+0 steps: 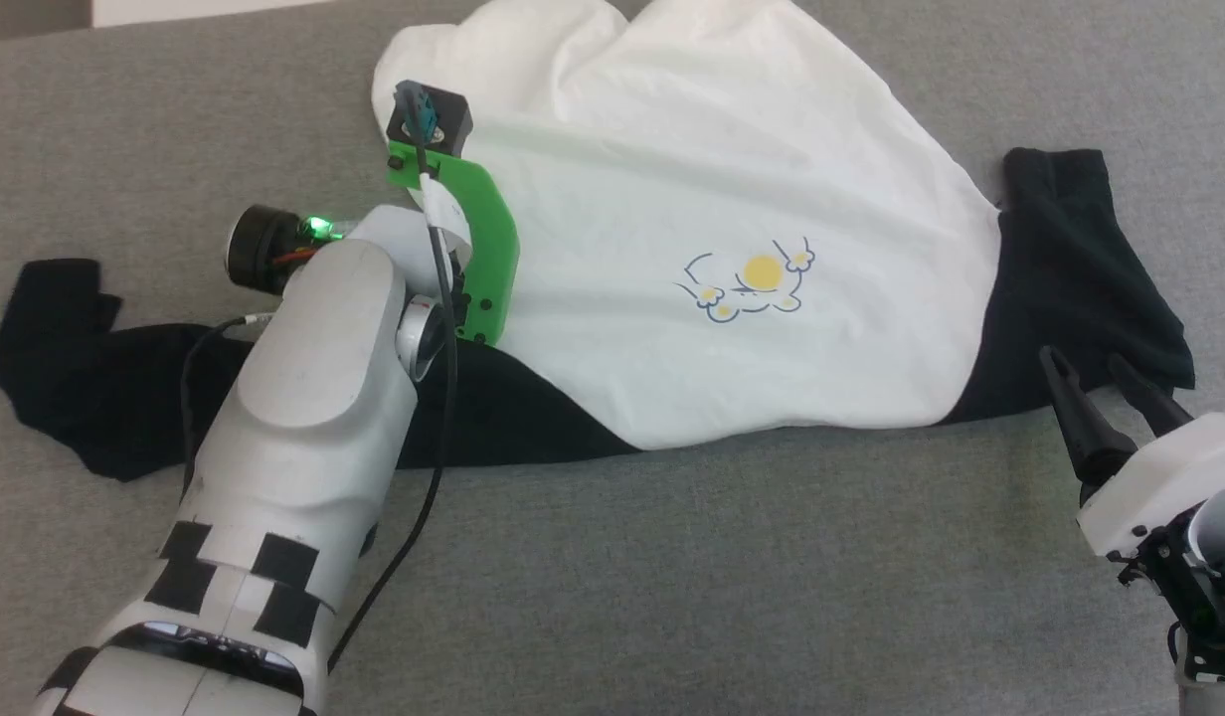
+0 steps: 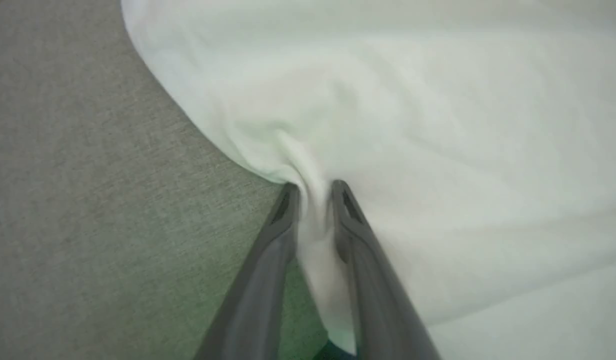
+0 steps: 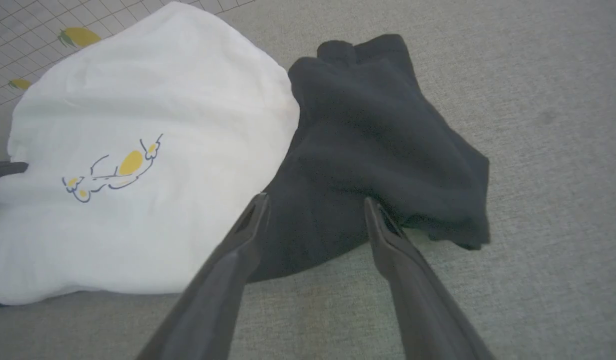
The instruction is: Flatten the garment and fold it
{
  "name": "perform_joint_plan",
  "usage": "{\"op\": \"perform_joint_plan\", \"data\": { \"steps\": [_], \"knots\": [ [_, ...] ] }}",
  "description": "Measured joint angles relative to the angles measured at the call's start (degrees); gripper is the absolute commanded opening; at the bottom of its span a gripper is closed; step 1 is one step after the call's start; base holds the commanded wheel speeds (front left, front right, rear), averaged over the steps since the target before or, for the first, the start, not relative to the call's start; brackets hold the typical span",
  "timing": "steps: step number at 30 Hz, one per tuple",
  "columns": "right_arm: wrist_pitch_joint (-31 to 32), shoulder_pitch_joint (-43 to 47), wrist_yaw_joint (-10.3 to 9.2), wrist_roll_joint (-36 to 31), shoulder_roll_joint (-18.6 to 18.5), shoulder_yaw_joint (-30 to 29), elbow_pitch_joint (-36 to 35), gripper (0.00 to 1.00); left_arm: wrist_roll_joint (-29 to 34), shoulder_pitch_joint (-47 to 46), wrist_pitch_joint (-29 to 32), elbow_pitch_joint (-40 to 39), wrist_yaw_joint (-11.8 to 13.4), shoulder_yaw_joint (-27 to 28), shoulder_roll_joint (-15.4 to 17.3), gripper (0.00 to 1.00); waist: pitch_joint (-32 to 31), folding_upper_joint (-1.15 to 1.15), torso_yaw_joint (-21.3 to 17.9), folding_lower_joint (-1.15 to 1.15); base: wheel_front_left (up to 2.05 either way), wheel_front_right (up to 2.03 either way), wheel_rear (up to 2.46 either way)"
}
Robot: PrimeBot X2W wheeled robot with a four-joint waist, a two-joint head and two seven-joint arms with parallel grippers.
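A soft white T-shirt with black sleeves [image 1: 732, 199] lies rumpled on the grey fabric-covered desk [image 1: 672, 597], its far left edge clamped in the left gripper [image 2: 315, 187]; the right gripper [image 1: 1082, 360], fingers spread, hovers at the near side of the right sleeve [image 1: 1070, 259]

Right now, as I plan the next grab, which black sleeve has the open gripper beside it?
The right sleeve: the open right gripper hovers at its near edge. The left sleeve lies crumpled apart; the left gripper pinches white cloth.
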Motion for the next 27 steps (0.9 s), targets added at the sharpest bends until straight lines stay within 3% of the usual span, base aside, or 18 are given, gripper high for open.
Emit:
{"op": "perform_joint_plan", "data": {
  "steps": [3, 7, 15, 20, 21, 27],
  "knots": [
    [-0.65, -0.08, 0.0, -0.01, 0.0, 0.05, 0.23, 1.0, 0.0, -0.71, -0.97, -0.02, -0.77, -0.11, 0.24, 0.0, 1.02, 0.0, -0.64, 0.0, 0.0, 0.0, 0.0],
    [-1.12, -0.81, 0.0, 0.0, 0.18, 0.99, 0.27, 1.0, 0.1, -1.75, -7.0, -0.14, -0.45, 0.47, 1.53, 0.0, 2.06, 0.0, -0.81, 0.0, 0.0, 0.0, 0.0],
    [-2.11, -1.65, 0.0, -0.01, 0.12, 1.86, 0.24, 1.0, 2.15, -7.21, -20.93, -0.25, 0.93, 2.93, 9.47, 0.0, 3.92, 0.0, -0.89, 0.0, 0.0, 0.0, 0.0],
    [-2.46, -1.65, 0.0, -0.01, 0.13, 2.01, 0.38, 1.0, 1.25, -9.13, -24.3, 1.52, 0.55, 4.22, 10.9, 0.0, 4.68, 0.0, -0.92, 0.0, 0.0, 0.0, 0.0],
    [-2.54, -1.65, 0.0, -0.02, 0.15, 2.01, 0.45, 1.0, 0.7, -9.13, -24.27, 2.2, 0.04, 4.34, 10.78, 1.0, 4.67, 0.0, -0.86, 0.0, 0.0, 0.0, 0.0],
    [-2.63, -1.64, 0.0, -0.18, -0.25, 2.38, 0.65, 1.0, -4.11, -8.88, -26.26, 3.54, -2.97, 6.55, 9.28, 1.0, 3.62, 0.0, 0.32, 0.0, 0.0, 0.0, 0.0]
  ]
}}
